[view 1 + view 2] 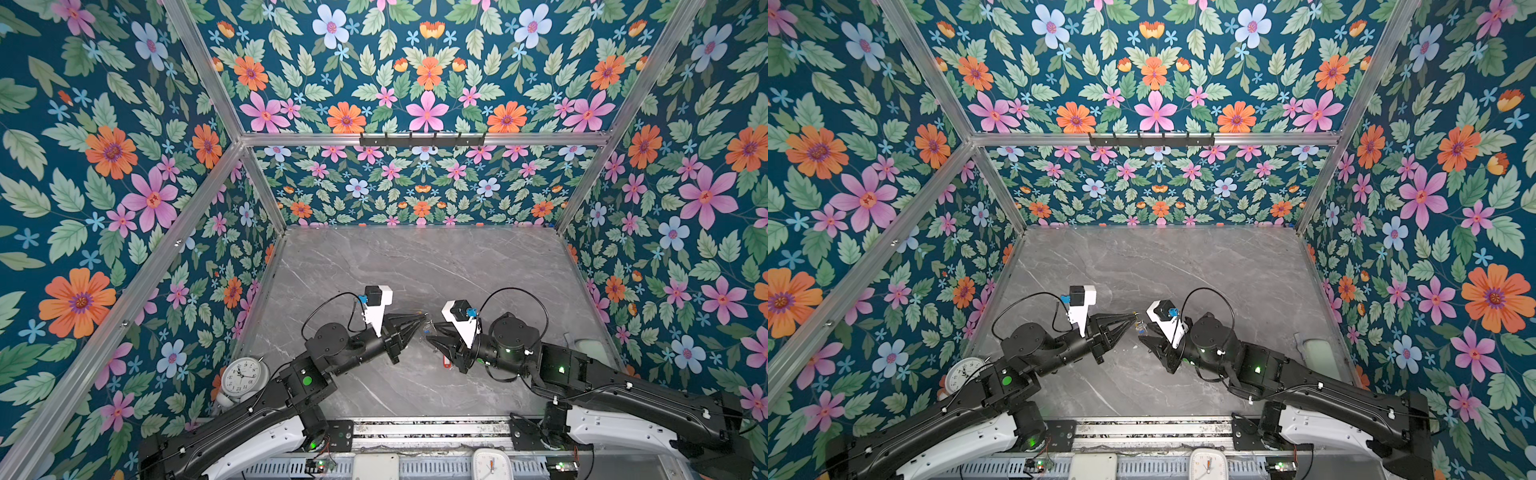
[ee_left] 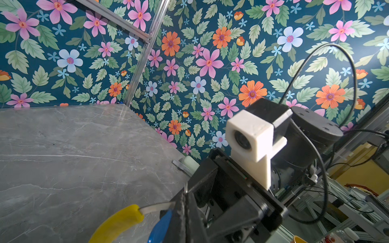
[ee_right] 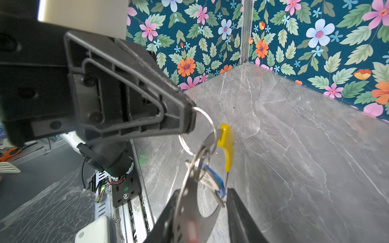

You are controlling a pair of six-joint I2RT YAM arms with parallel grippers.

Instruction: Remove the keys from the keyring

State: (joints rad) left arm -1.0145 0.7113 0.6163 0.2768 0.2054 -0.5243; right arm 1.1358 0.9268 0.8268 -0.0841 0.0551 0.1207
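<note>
The keyring is a thin silver wire hoop [image 3: 211, 123] with a yellow sleeve [image 3: 227, 147]. It hangs above the middle of the table. My left gripper [image 1: 423, 318] is shut on its wire, and in the right wrist view its black fingertip [image 3: 187, 117] pinches the hoop. Below the hoop hang a silver key [image 3: 189, 202] and a blue tag [image 3: 216, 181]. My right gripper [image 3: 203, 190] faces the left one. Its jaws stand apart around the key, whose blade leans on one finger. A red tag [image 1: 446, 358] shows under the right gripper in a top view.
A round alarm clock [image 1: 245, 374] stands at the table's left front corner. A white object [image 1: 588, 347] lies by the right wall. A square white clock [image 1: 490, 461] and a white device [image 1: 376, 465] sit in front of the rail. A hook rail [image 1: 422, 139] hangs on the back wall.
</note>
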